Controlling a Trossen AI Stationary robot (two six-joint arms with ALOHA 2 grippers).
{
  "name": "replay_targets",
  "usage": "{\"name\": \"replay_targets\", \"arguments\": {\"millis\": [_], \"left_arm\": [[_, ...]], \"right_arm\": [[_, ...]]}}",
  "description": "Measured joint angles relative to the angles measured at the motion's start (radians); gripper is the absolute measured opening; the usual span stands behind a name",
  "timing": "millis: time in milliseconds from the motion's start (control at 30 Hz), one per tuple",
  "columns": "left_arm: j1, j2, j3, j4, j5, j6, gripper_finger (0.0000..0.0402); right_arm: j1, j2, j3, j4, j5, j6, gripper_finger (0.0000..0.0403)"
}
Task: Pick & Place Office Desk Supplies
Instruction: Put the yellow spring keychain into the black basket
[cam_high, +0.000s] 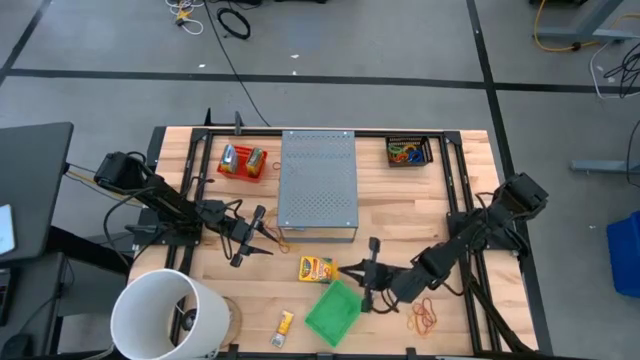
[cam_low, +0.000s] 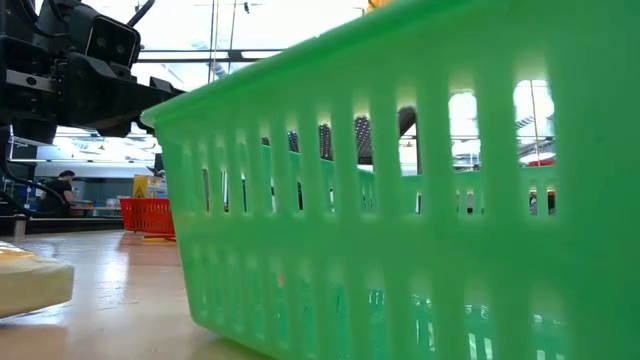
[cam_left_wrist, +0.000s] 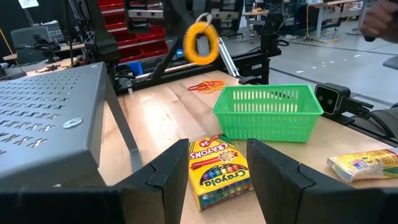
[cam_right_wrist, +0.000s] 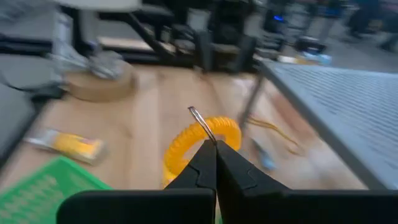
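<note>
1. my right gripper (cam_right_wrist: 214, 152) has its two fingers pressed fully together, and pinched between the tips is a thin metal ring that carries a yellow coiled loop (cam_right_wrist: 202, 146). the coil hangs just past the fingertips, clear of the wood.
2. from the left wrist view the same yellow coiled loop (cam_left_wrist: 200, 45) is up in the air, above and behind the green basket (cam_left_wrist: 268, 112), dangling under the right arm's dark fingers.
3. the coil looks like a springy spiral cord bent round into a ring, bright yellow-orange (the metal ring on it is small and silvery).
4. from above, the right gripper (cam_high: 368, 272) sits over the near middle of the table (cam_high: 470, 180), just beside the green basket (cam_high: 333, 311), with the crayon box (cam_high: 315, 268) a little to its left.
5. my left gripper (cam_left_wrist: 214, 171) is partly open with nothing between the fingers; it is aimed at the crayon box (cam_left_wrist: 217, 171), which lies flat on the wood just ahead of the gap, not touched.
6. the crayon box is yellow and green, printed with a row of coloured crayons.
7. orange rubber bands (cam_high: 424, 316) lie loose on the wood near the right arm, and a yellow-orange packet (cam_high: 284, 322) lies left of the basket, near the white bucket (cam_high: 165, 312).
8. the grey perforated box (cam_high: 318, 182) stands at the middle rear.
</note>
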Motion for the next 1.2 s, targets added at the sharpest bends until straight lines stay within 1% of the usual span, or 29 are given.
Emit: {"name": "replay_targets", "arguments": {"millis": [133,200,233,300,333,533,733,967,1200], "left_arm": [[-0.001,0.000,0.000,-0.002,0.001,-0.003,0.0168],[-0.002,0.000,0.000,-0.004,0.003,-0.004,0.0168],[-0.002,0.000,0.000,-0.007,0.003,-0.006,0.0168],[-0.002,0.000,0.000,-0.008,0.003,-0.009,0.0168],[-0.002,0.000,0.000,-0.008,0.003,-0.012,0.0168],[-0.002,0.000,0.000,-0.008,0.003,-0.014,0.0168],[-0.002,0.000,0.000,-0.007,0.003,-0.014,0.0168],[-0.002,0.000,0.000,-0.007,0.003,-0.014,0.0168],[-0.002,0.000,0.000,-0.007,0.003,-0.014,0.0168]], "right_arm": [[-0.005,0.000,-0.043,0.127,-0.136,-0.008,0.0000],[0.005,0.000,-0.083,0.221,-0.205,0.007,0.0000],[0.011,0.000,-0.105,0.265,-0.224,0.024,0.0000],[0.031,0.000,-0.152,0.327,-0.227,0.066,0.0000],[0.042,0.000,-0.177,0.344,-0.213,0.094,0.0000],[0.109,0.000,-0.298,0.360,-0.005,0.255,0.0000],[0.126,0.000,-0.403,0.361,0.191,0.394,0.0000],[0.064,0.000,-0.458,0.360,0.354,0.454,0.0000],[-0.070,0.000,-0.471,0.352,0.493,0.460,0.0000]]}}
